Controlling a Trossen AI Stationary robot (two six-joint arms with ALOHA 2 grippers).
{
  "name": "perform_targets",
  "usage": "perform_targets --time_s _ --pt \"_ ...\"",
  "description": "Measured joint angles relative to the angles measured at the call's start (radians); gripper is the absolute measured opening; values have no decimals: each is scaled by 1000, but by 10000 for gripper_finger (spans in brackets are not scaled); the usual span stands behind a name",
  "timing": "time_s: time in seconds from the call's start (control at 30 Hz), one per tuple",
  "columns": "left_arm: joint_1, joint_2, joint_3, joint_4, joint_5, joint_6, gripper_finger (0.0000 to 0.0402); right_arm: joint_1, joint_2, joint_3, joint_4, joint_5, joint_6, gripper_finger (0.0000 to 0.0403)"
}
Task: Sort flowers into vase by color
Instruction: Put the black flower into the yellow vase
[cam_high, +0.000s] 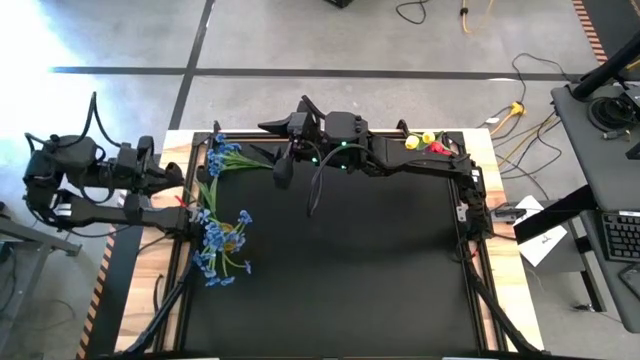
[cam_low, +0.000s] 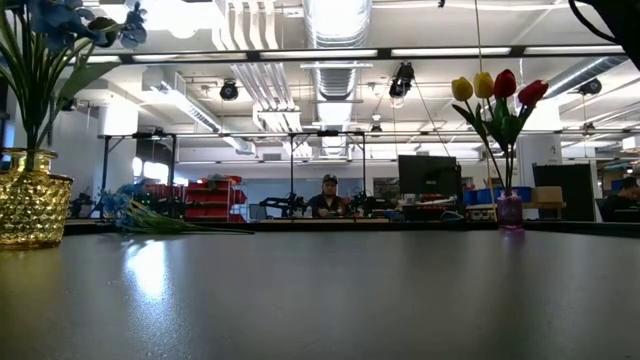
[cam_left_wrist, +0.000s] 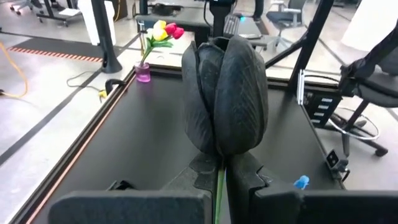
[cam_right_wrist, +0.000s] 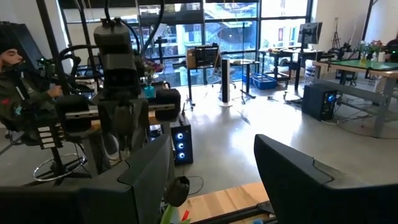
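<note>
We see the left gripper (cam_left_wrist: 219, 186) clenched on the thin green stem of a dark tulip-like bud (cam_left_wrist: 227, 93) at the table's left edge, probably to hold it clear for sorting. The right gripper (cam_right_wrist: 214, 180) hangs released at far centre.

Black, matt table top (cam_high: 350, 260), smooth, with a soft sheen where ceiling lights reflect in the low view; pale wood-grain border (cam_high: 505, 250) round it. Gold vase (cam_low: 28, 208) of knobbly, faceted glass, glossy. Small purple vase (cam_low: 509, 211), translucent and shiny like glass or plastic. Blue flowers (cam_high: 215, 245) with thin green stems, plastic or cloth in look; yellow and red tulip buds (cam_low: 492, 88) smooth, slightly waxy. Left gripper (cam_left_wrist: 219, 174) in dull black plastic, pinched on a thin green stem, with a dark, finely ribbed, matt bud (cam_left_wrist: 225, 93) above it. Right gripper (cam_right_wrist: 211, 180) fingers likewise matt black plastic.
</note>
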Motion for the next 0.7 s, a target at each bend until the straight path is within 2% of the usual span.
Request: perform_targets --time_s 0.23,0.5,0.7 --pt "0 35 12 -23 0 7 0 0 0 0 -2 0 0 226" --pt "0 -32 -91 0 -1 -57 0 0 0 0 -47 11 0 226" --pt "0 -90 -176 19 -1 -112 0 -21 20 -11 -197 42 38 226"
